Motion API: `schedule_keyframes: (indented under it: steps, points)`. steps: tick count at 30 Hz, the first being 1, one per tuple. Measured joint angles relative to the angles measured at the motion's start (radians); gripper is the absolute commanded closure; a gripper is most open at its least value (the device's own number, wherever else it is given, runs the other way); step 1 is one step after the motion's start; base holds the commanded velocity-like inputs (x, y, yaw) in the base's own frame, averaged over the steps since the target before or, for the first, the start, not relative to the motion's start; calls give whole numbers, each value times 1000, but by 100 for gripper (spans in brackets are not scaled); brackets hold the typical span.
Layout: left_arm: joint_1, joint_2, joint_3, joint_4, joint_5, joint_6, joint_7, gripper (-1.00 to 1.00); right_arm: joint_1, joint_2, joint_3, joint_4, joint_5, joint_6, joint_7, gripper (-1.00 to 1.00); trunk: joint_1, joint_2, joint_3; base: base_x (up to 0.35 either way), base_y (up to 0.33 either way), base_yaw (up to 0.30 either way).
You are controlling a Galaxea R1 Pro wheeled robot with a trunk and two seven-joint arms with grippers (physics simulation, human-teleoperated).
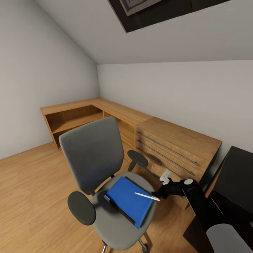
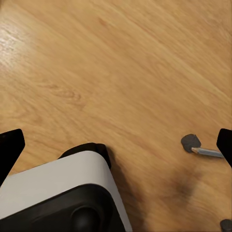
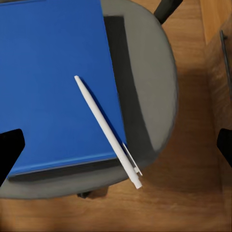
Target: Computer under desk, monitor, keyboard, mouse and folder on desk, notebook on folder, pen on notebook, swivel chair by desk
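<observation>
The pen (image 3: pixel 107 131) is lying diagonally across the folder (image 3: pixel 53 82) on the swivel chair (image 1: pixel 93 154) seat, overhanging its edge (a nudge risks rolling it off), while the right gripper (image 3: pixel 116 145) is hovering above, wide open and empty.

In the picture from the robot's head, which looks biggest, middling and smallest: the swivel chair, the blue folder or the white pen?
Largest to smallest, as they appear in the head view:
1. The swivel chair, by far the biggest.
2. The folder, lying on its seat.
3. The pen, a thin sliver resting across the folder's corner.
</observation>
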Motion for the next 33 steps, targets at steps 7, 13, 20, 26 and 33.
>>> schedule_keyframes:
  steps: [7,13,20,26,33]
  points:
    - [0,2,3,1,2,2,0,-100,-1,-9,0,2,1,0,7,-100,27,-49,-22,0,0,0]
    - [0,2,3,1,2,2,-1,-100,-2,-23,0,13,-1,-3,10,-100,50,-91,-41,0,0,0]
    - [0,1,3,1,2,2,-1,-100,-65,-44,-3,154,0,-98,18,-100,77,-140,-63,0,0,0]
    - [0,2,3,1,2,1,-1,-100,-94,-60,-9,232,-8,-178,49,-100,100,-182,-81,0,0,0]
    - [0,2,3,1,1,0,-2,-100,-101,-61,-12,258,-6,-220,61,-100,127,-231,-103,0,0,0]
